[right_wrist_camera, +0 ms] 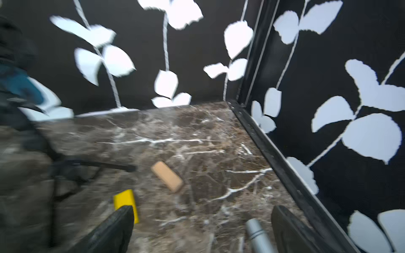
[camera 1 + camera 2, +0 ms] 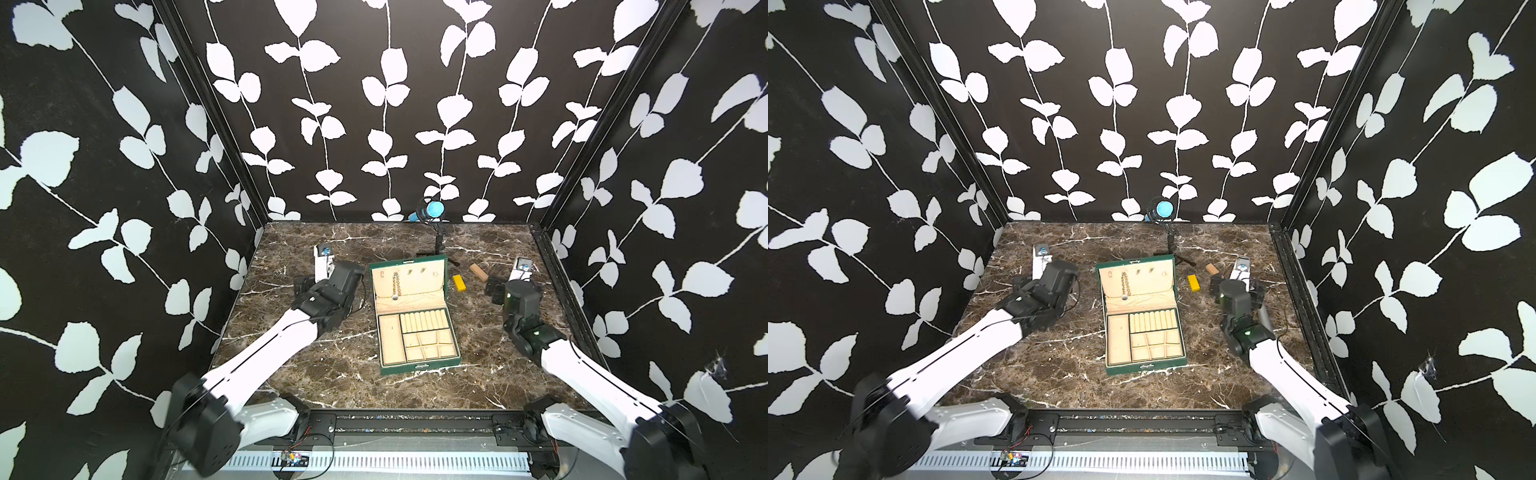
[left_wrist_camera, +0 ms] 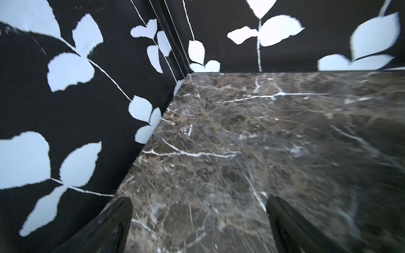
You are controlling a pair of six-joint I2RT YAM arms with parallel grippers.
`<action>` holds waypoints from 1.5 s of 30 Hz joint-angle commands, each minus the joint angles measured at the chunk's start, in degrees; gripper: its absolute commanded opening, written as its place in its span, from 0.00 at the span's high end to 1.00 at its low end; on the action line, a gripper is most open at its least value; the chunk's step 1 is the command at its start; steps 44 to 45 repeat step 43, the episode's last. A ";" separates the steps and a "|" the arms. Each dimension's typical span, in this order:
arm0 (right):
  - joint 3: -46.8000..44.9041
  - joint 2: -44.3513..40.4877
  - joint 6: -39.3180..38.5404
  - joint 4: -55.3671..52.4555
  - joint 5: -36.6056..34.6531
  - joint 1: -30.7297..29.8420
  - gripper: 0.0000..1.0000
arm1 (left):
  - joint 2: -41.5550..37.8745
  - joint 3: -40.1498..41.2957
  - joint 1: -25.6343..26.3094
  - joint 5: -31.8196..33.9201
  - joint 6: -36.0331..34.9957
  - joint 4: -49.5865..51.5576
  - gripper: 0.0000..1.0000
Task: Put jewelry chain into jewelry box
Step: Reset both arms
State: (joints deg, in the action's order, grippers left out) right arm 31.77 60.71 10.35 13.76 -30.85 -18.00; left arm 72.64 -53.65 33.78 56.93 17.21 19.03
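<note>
where: thin pale gold link chain (image 2: 395, 284) is lying on cream lid lining of open dark green rectangular jewelry box (image 2: 419, 368), frame centre | left jaws and right jaws are standing released, empty | task: seemingly finished

Yellow block (image 1: 124, 197) partly behind right claw (image 1: 201, 213)

Ahead of the left pincer (image 3: 198, 200) a dark brown, white-veined marble tabletop (image 3: 263, 131) runs to a corner where black walls (image 3: 109, 65) printed with white leafy vines meet at a black post (image 3: 168, 22).
</note>
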 commanded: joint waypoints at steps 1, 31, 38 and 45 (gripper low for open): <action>-0.52 1.01 -7.92 3.87 9.25 4.61 0.01 | 3.22 5.51 -2.90 1.43 -19.47 -22.35 0.02; -10.15 26.68 -7.75 36.88 13.84 15.10 0.01 | 17.39 32.22 -28.69 -40.48 -22.36 -75.54 0.02; -10.23 26.66 -7.90 37.48 13.89 15.10 0.01 | 17.14 31.86 -28.75 -40.40 -22.03 -73.97 0.02; -10.28 26.66 -7.88 37.45 13.89 15.10 0.01 | 16.93 32.05 -28.76 -40.54 -22.14 -74.17 0.02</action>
